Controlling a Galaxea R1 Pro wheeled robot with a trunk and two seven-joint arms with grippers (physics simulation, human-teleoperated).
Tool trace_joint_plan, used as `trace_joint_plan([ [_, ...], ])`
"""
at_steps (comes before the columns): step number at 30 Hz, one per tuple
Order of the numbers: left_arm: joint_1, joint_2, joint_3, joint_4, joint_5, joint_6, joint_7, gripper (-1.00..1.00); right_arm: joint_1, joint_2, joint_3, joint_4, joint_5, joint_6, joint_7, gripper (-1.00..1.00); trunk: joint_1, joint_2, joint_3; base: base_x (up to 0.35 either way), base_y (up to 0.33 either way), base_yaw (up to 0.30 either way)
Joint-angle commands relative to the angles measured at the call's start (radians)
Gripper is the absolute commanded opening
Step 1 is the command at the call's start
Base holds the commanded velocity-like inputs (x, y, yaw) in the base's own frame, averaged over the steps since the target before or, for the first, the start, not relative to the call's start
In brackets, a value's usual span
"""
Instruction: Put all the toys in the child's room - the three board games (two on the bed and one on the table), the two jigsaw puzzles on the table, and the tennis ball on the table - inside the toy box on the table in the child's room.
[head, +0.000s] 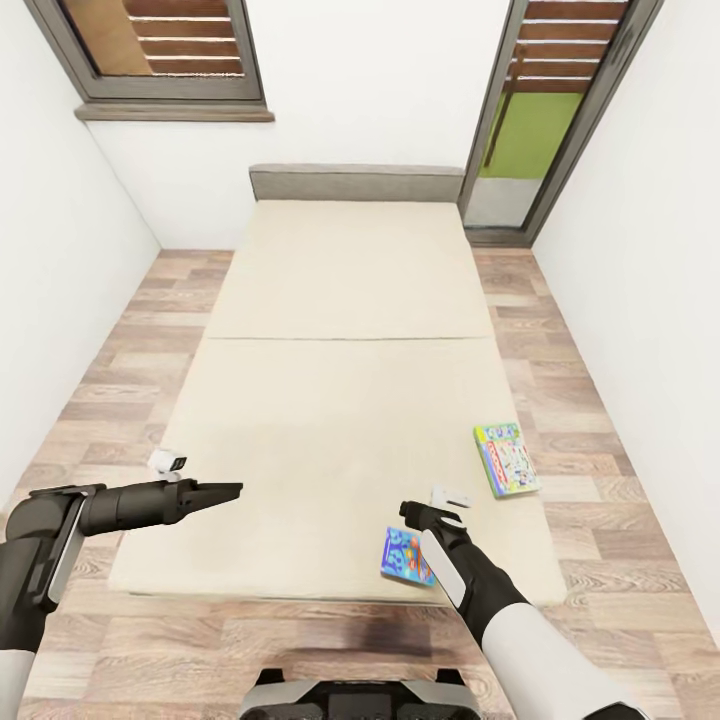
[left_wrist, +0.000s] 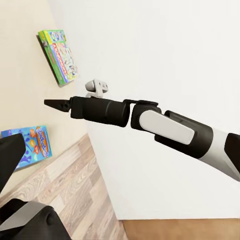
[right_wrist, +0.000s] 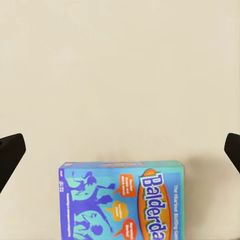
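Two board games lie on the beige bed. The blue and orange one rests near the foot edge, partly under my right arm. The pale, green-edged one is by the bed's right edge. My right gripper hovers just above the blue game, open, its dark fingers spread wide with nothing between them. My left gripper hangs over the bed's left front part, open and empty, pointing toward the right arm. From the left wrist both games show, blue and green-edged.
A grey headboard stands against the far white wall. Narrow strips of wood floor run along both sides of the bed, closed in by white walls. A window and a glass door are at the back. My base stands just short of the bed's foot.
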Motion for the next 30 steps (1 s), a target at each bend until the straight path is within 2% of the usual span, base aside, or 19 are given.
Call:
trace_joint_plan([
  [1, 0.0, 0.0, 0.0, 0.0, -0.001, 0.01, -0.004, 1.0, -0.001, -0.001, 0.005, -0.002, -0.007, 0.004, -0.008, 1.0, 0.0, -0.002, -0.003, 0.0, 0.0, 0.0],
  [30, 0.0, 0.0, 0.0, 0.0, -0.001, 0.01, -0.004, 1.0, 0.001, 0.0, 0.018, 0.004, -0.003, -0.047, -0.007, 1.0, 0.0, -0.002, -0.034, 0.0, 0.0, 0.0],
])
